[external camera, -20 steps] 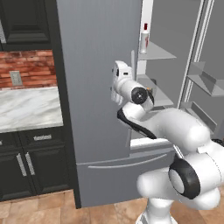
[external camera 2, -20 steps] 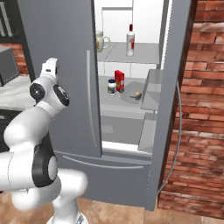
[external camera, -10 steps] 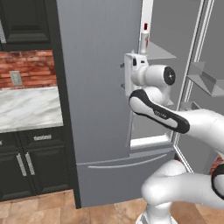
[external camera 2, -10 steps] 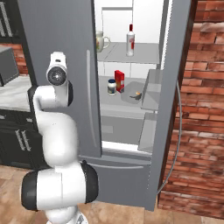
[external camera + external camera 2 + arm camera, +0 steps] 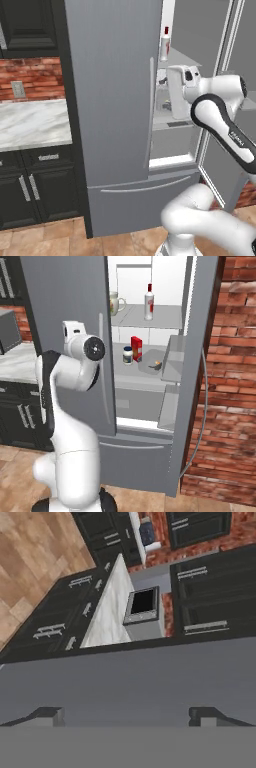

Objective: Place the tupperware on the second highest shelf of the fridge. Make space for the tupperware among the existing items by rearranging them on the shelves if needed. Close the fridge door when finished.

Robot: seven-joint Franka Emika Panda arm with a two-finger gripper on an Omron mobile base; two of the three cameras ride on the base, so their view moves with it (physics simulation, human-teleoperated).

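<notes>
The fridge (image 5: 65, 301) has its left door shut and its right fridge door (image 5: 200, 356) swung wide open. The tupperware (image 5: 153, 365), dark grey with an orange piece inside, lies on a middle shelf (image 5: 131, 378) beside the red box (image 5: 136, 348) and the small jar (image 5: 128, 355). One shelf higher (image 5: 132, 319) stand the cream mug (image 5: 114, 303) and the red-capped white bottle (image 5: 149, 302), the bottle (image 5: 165, 45) also in the left base view. The loaf-like lump is out of view. My gripper (image 5: 127, 717) is open and empty, held well out in front of the shut left door, its hand (image 5: 73, 334) left of the opening.
Grey bins (image 5: 174, 352) line the open door's inner face. A marble counter (image 5: 32, 122) over dark cabinets (image 5: 30, 187) runs left of the fridge, with a grey box-shaped appliance (image 5: 143, 607) on it. A brick wall (image 5: 235, 381) stands to the right, and the wide drawer (image 5: 142, 200) sits below.
My arm has swung its elbow up and over, and the hand has drifted right in front of the shut left door toward the open compartment. The items on the shelves have not moved.
</notes>
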